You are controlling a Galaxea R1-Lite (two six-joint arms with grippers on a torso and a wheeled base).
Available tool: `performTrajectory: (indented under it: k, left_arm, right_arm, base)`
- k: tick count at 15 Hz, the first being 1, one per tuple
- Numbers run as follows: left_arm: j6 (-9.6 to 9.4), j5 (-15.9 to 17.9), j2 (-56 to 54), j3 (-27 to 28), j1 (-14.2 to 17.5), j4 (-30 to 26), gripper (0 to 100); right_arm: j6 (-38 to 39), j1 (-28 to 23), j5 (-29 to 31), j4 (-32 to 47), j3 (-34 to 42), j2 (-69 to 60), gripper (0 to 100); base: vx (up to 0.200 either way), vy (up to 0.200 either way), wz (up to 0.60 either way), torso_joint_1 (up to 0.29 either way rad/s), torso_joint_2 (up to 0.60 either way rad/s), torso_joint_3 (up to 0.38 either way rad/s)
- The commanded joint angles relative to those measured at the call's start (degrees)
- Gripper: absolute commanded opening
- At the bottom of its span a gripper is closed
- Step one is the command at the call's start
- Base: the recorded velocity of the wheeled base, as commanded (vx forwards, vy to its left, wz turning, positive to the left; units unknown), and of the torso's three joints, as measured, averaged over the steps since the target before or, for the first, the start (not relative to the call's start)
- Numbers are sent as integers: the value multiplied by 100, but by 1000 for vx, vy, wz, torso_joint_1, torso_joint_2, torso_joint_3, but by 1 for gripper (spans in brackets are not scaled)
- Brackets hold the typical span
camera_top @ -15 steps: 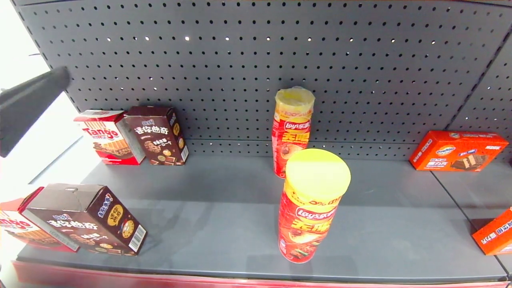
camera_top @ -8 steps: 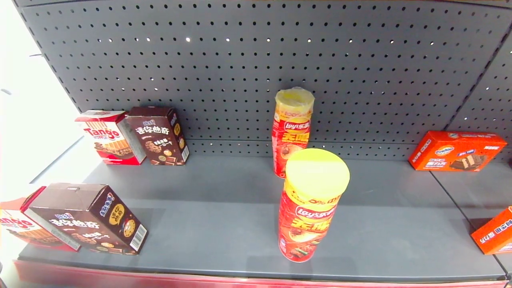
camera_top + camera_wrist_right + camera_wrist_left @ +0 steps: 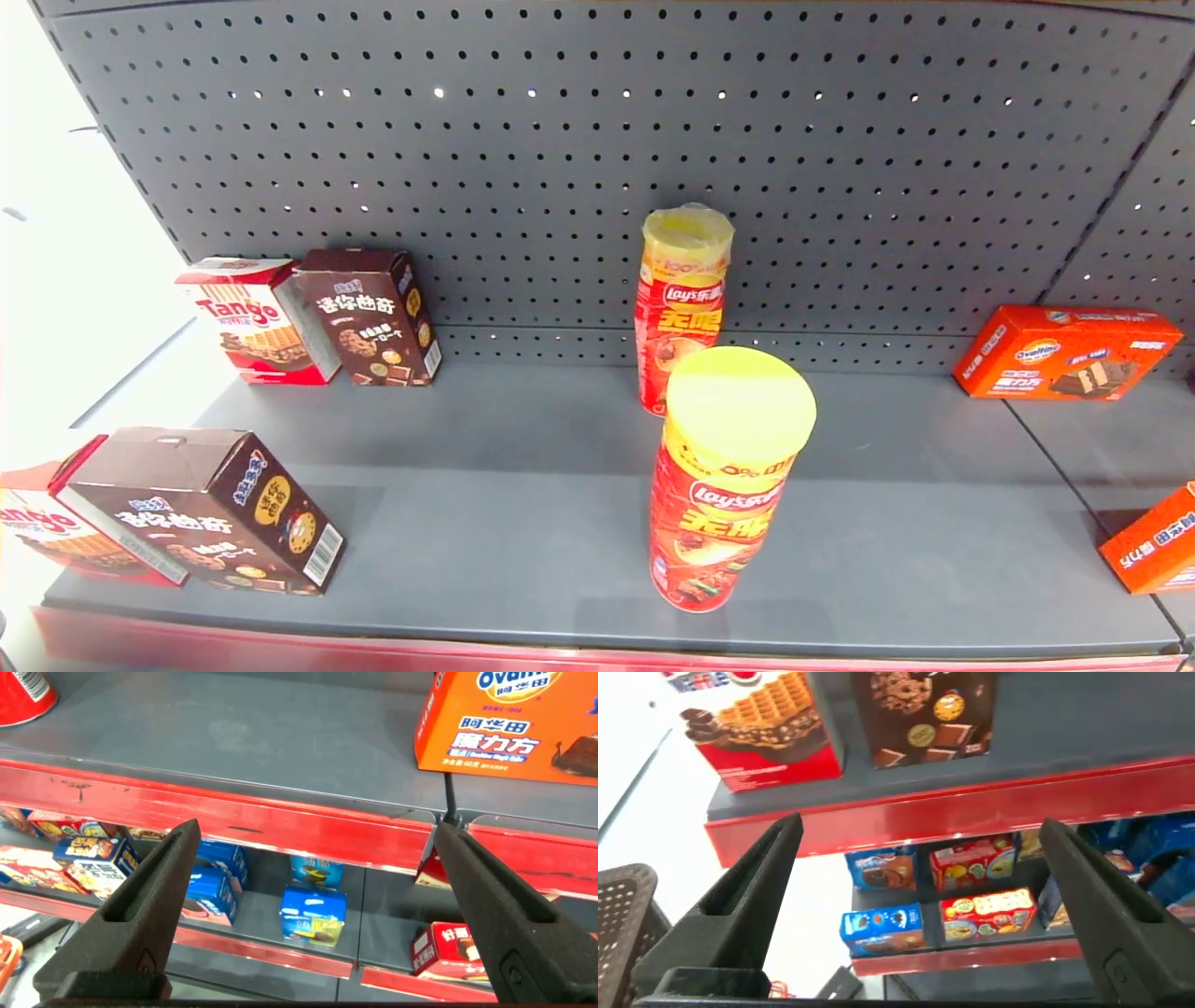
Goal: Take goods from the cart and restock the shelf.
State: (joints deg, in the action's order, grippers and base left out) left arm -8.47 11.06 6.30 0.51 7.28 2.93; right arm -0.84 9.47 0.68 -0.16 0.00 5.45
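While left hand and right hand gape, front chip can red, yellow lid

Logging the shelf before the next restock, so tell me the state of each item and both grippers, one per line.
Front chip can, upright, lid on.
Back chip can, upright, lid on.
Back wafer box, standing, closed.
Back cookie box, standing, closed.
Front cookie box, standing, closed.
Back orange box, on a long side, closed.
Left gripper, jaws open, empty.
Right gripper, jaws open, empty.
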Motion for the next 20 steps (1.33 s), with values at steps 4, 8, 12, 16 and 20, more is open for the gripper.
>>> performTrajectory:
  k: [4, 8, 12, 16, 20]
  left_arm:
    - [109, -1044, -630, -51, -737, -275, 100]
    - [91, -1027, -630, -51, -745, -275, 100]
    - [276, -438, -630, -42, -754, -301, 100]
    - [294, -895, -630, -51, -728, -293, 100]
    - [364, -1229, -630, -51, -737, -293, 100]
  right_arm:
    - [-4, 2, 2, -2, 0, 9, 100]
    - [-4, 2, 2, -2, 0, 9, 100]
    - [-4, 2, 2, -2, 0, 9, 100]
    - [-4, 2, 2, -2, 0, 9, 100]
    - [-48, 2, -16, -2, 0, 9, 100]
  base:
    - [0, 0, 0, 0, 0, 0]
    - [0, 0, 0, 0, 0, 0]
    - [0, 0, 0, 0, 0, 0]
    - [0, 0, 0, 0, 0, 0]
    - [0, 0, 0, 0, 0, 0]
